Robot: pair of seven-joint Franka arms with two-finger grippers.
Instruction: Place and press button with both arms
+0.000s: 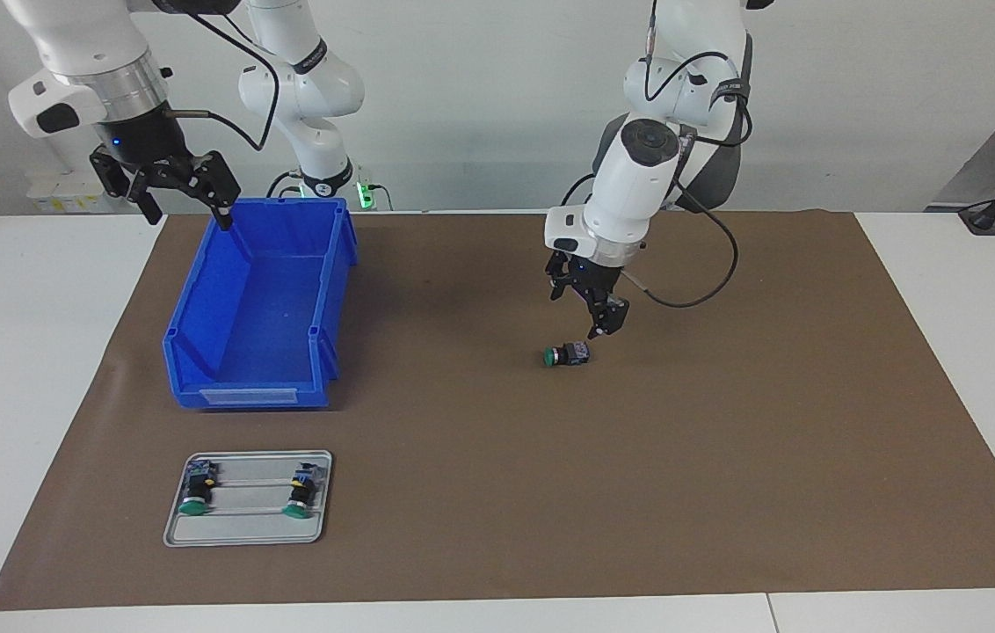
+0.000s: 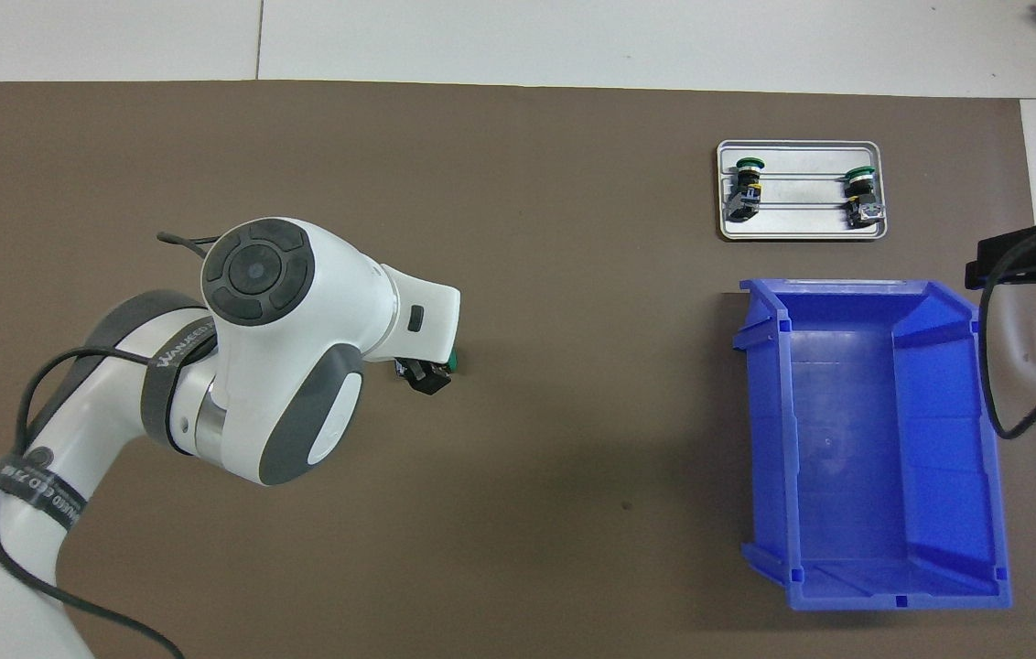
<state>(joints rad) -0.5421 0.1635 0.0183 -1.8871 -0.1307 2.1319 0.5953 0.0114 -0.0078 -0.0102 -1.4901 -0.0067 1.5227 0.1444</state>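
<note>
Now facing view: left hand [image 1: 596,318] open, just over the button [image 1: 565,354] lying on the desk mat [image 1: 726,457]; right hand [image 1: 172,189] open, over the blue bin [image 1: 256,303] | overhead view: button [image 2: 450,363] mostly hidden under left arm [image 2: 280,357]

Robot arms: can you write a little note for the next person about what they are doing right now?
Left end effector: open, holding nothing, just over the loose button lying on its side on the brown mat.
Right end effector: open, holding nothing, waiting above the blue bin's end nearest the tray.
Two more buttons lie on the grey tray, farther from the robots than the bin.
Done: nothing visible yet.
Left: grasp, place and press the button.
</note>
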